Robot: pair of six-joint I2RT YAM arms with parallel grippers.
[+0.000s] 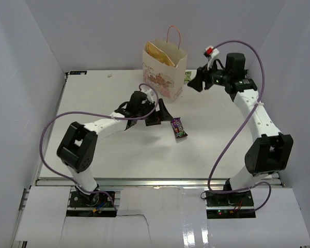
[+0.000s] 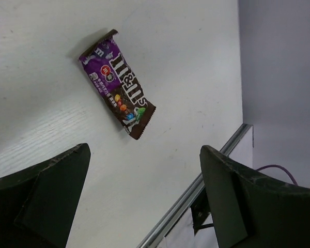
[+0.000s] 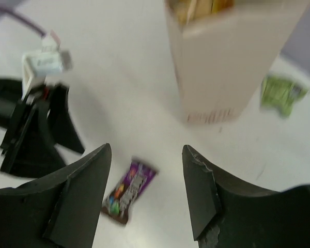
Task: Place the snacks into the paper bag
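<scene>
Snacks (image 1: 160, 50) in yellow wrappers show inside the upright paper bag (image 1: 165, 72) at the far side of the bench (image 1: 103, 93). The purple M&M's pack (image 1: 179, 127) lies flat in front of it. The left end effector (image 2: 144, 150) hangs wide just beside the pack, probably to grasp it. The right end effector (image 3: 145, 150) is beside the bag, its jaws apart and empty.

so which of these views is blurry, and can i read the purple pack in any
Right wrist view: motion-blurred, the paper bag and green packet smeared, print unreadable. Left wrist view: sharp, the purple pack has legible lettering. Top view: evenly lit, soft shadows, pack too small to read.
</scene>
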